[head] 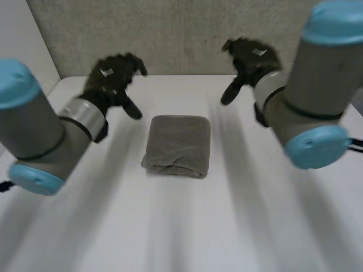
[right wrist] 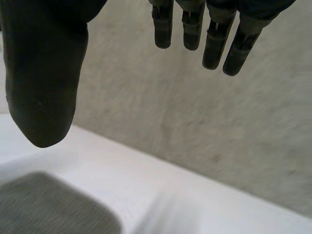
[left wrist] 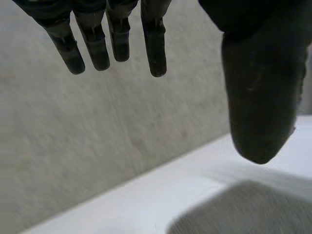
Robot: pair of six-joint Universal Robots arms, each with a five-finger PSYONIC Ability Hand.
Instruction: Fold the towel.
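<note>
White table (head: 170, 238) under both arms, grey speckled wall (head: 170, 34) behind far edge. Grey towel (head: 177, 146) mid-table, roughly centred btwn L and R edges, flat as compact rectangle of several layers. Rounded fold toward far edge, loose layered ends toward near edge, a bit rumpled there.

Toward far-left corner: left hand (head: 110, 79), up off table, near towel's far-left corner but apart from it. Its fingers (left wrist: 155, 44) straight and spread, thumb (left wrist: 261, 97) well away from them, nothing held. By far edge on R side: right hand (head: 249, 59), likewise raised, not touching towel; fingers straight, thumb wide, empty. Towel corner just past each thumb tip in wrist views.

Judged: folding prob. done or nearly so; step in hand looks like release/retreat, or a last tidy.

To do it well:
- Move away high and clear of cloth, to avoid snagging top layer and undoing fold.
- If one more fold wanted: come down on both near corners together, pinch all layers not just top one, lift low, carry toward far edge, match edges before letting go.
- Then flat fingers across top, pressing from middle outward to squash rumpled near end.

Risks: uneven L/R timing and a skewed stack; springy thick bundle reopening on release.
</note>
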